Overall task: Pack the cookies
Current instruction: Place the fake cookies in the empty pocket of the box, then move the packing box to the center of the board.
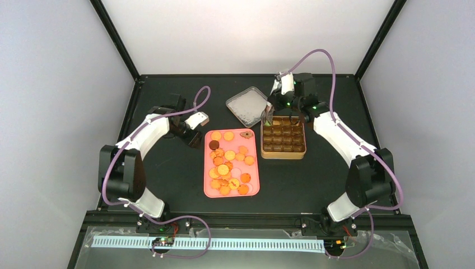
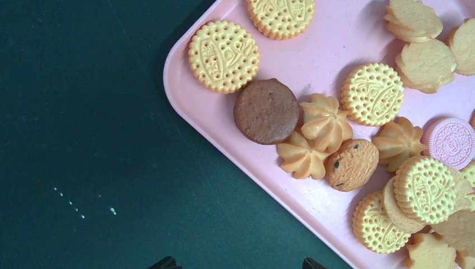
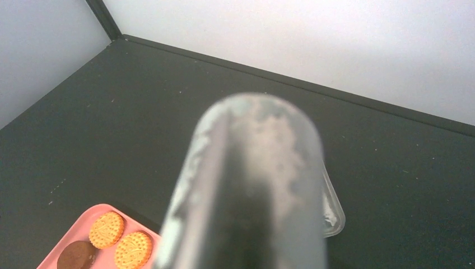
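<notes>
I see cookies (image 1: 229,162) piled on pink tray (image 2: 187,109), mid-table. Close view: round embossed ones, brown one (image 2: 266,111), swirled ones, pale pink one (image 2: 450,143). My left gripper (image 1: 195,137) hovers over bare table (image 2: 84,168) just off tray corner, fingertips (image 2: 165,262) apart, nothing between them. My right gripper (image 1: 270,109) sits over far left corner of compartment tin (image 1: 283,156), clenched on metal tongs (image 3: 252,185), which look blurred in wrist view. Clear lid (image 1: 247,105) lies near tin.

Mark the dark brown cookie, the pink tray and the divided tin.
dark brown cookie (image 2: 266,111), left wrist view, centre of its top.
pink tray (image 2: 325,50), left wrist view, bare floor between cookies.
divided tin (image 1: 283,154), top external view, near rim.
</notes>
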Tool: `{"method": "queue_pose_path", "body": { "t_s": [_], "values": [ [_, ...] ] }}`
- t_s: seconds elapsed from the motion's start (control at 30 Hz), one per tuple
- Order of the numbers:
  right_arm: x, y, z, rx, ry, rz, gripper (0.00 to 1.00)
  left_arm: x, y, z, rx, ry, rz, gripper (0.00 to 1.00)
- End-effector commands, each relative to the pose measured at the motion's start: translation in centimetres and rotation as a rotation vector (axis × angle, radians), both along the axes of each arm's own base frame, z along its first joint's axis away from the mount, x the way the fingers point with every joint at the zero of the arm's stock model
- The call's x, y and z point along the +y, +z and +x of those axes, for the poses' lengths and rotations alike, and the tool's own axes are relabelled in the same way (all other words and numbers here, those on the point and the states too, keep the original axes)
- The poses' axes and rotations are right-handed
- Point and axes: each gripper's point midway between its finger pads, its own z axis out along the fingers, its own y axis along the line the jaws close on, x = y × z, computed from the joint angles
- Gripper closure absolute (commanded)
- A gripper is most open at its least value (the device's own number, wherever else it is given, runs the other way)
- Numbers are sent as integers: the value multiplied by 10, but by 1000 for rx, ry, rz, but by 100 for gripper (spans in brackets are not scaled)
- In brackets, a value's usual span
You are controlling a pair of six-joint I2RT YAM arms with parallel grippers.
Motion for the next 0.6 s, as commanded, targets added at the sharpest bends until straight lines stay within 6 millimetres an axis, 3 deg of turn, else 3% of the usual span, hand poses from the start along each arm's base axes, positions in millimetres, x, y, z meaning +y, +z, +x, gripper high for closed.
{"method": "queue_pose_path", "body": {
  "t_s": [0.0,0.17,0.3,0.43,0.57],
  "values": [
    [2,16,0,-44,-1,24,75,0,15,9,-35,5,-14,41],
    [-14,36,11,-99,-77,-23,74,1,16,8,-36,5,-13,41],
    [-43,40,39,-95,-215,-75,74,2,19,7,-36,4,-14,41],
    [-61,31,63,-75,-317,-145,75,4,21,5,-41,2,-12,41],
    [-72,9,74,-46,-389,-200,77,5,25,3,-46,1,-13,41]
  ]
}}
